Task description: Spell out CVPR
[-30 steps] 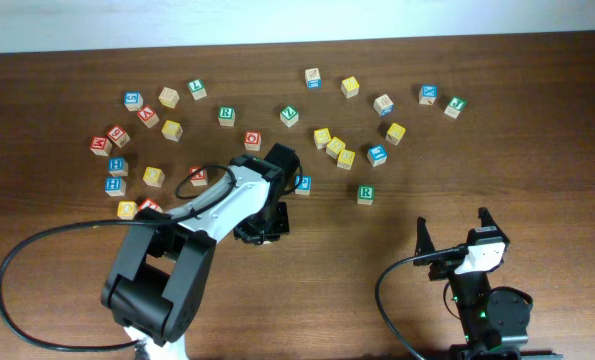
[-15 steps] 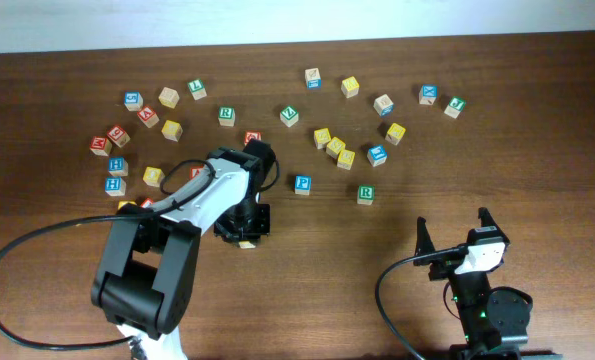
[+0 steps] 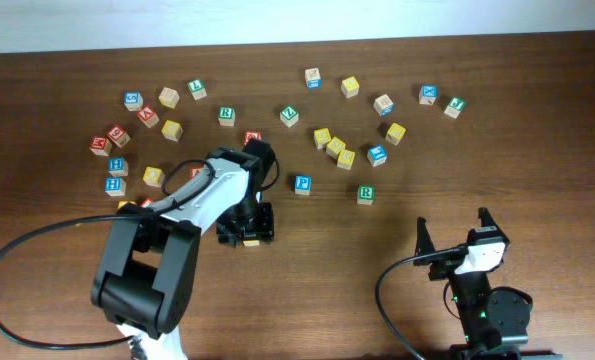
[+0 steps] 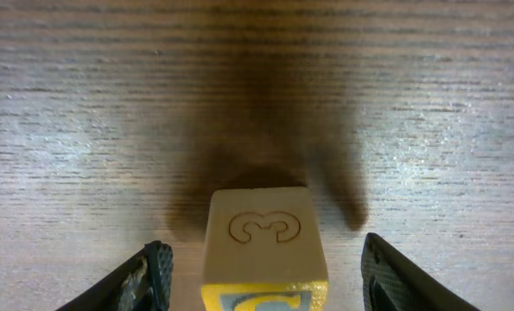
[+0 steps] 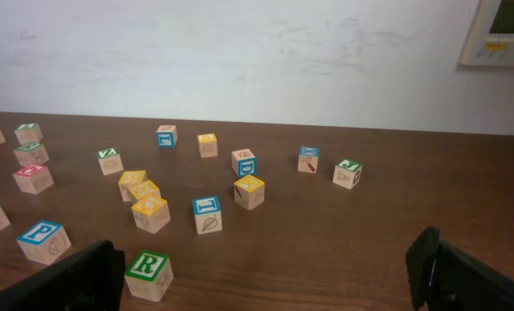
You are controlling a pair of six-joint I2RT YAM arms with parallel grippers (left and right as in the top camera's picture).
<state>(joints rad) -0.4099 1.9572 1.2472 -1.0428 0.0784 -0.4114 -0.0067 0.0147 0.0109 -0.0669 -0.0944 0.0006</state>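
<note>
barely begun: the left claw [image 3: 245,226], open, straddles the c cube [image 4: 263,231] on the counter [image 3: 377,290], while v [image 3: 290,116], p [image 3: 302,184] and r [image 3: 365,194] lie scattered and the right claw [image 3: 454,230] waits open.

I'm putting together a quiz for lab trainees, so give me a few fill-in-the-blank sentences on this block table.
1. The cube under the left hand has a ___ border on its near face.
2. The left hand is ___, with a gap on each side of the cube.
3. The blue cube left of the green R cube shows the letter ___.
4. The right hand holds ___.

Missing words: yellow; open; P; nothing.
</note>
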